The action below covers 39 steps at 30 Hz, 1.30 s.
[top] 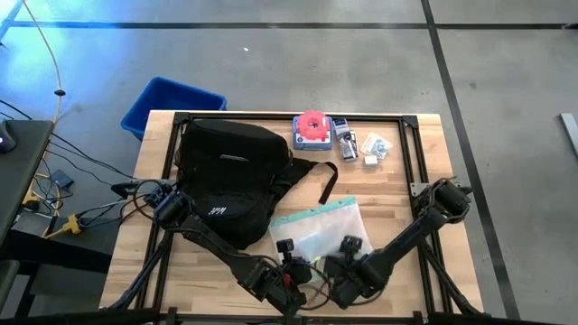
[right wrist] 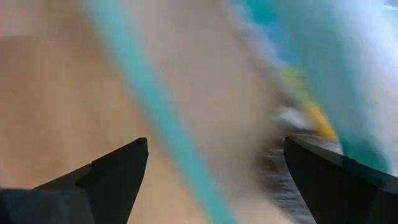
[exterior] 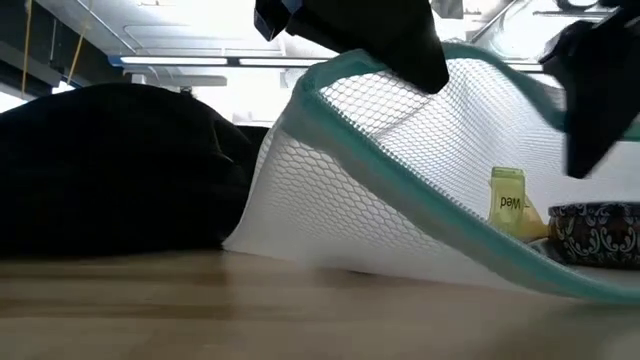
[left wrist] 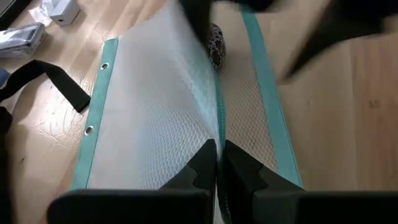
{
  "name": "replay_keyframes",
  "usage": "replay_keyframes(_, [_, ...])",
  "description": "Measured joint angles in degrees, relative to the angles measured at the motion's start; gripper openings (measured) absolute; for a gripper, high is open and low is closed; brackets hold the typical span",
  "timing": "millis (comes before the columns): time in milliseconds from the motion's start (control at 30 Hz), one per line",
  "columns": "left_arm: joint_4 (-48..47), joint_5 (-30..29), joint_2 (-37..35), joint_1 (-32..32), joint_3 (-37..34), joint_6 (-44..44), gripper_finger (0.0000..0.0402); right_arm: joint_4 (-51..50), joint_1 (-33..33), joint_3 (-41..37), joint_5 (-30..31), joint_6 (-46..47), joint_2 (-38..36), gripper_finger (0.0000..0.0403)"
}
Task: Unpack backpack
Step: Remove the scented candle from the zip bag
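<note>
- Backpack (top: 230, 171): black, lies on table (top: 397, 194) at its left-rear part, w/ one strap (top: 321, 181) trailing toward table centre. Whether open or zipped: cannot tell.
- Mesh pouch (top: 321, 230): white mesh w/ teal edging, just beside backpack at front-centre of table. Low view shows one edge lifted, the rest sagging to the table.
- Pouch contents: yellow-green item (exterior: 507, 200) w/ printed label and a dark patterned round item (exterior: 595, 232), seen through the pouch's open mouth. Nothing more can be made out.
- Left gripper (left wrist: 217, 163): fingers fully closed, pinching the pouch by its lifted teal edge, front edge of table.
- Right gripper (right wrist: 216, 163): fingers spread wide, holding nothing; pouch edge lies between them, close up, blurred. Sits just beside left gripper.
- Rear of table: red-and-blue round item (top: 312, 129), small packets (top: 359, 144) beside it, well apart from pouch.
- Blue bin (top: 172, 104): on floor behind table's left-rear corner; contents not visible.
- Room: grey floor w/ dark lines; cables at left; ceiling lights in low view.
</note>
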Motion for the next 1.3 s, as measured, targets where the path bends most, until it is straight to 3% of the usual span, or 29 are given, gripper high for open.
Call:
replay_keyframes(167, [-0.1,-0.2,0.0,0.0,0.0,0.5,0.0,-8.0,-1.1,-0.8,1.6,5.0,0.0,0.0359])
replay_keyframes(467, [-0.3,1.0,0.0,0.0,0.0,1.4,0.0,-2.9,-4.5,-6.9,-0.1,-1.6,-0.1,0.0359])
replay_keyframes(733, [-0.3,1.6,0.0,-0.2,0.0,1.4,0.0,2.1,-1.5,-1.9,-4.9,-11.4,0.0,0.0339])
replay_keyframes(1000, [-0.1,1.4,0.0,0.0,0.0,1.5,0.0,3.4,-0.2,-0.1,1.8,-7.2,0.0,0.0324])
replay_keyframes(1300, [-0.4,1.4,0.0,0.1,0.0,1.5,0.0,4.1,-6.4,-1.5,-2.2,-11.3,0.0,0.0324])
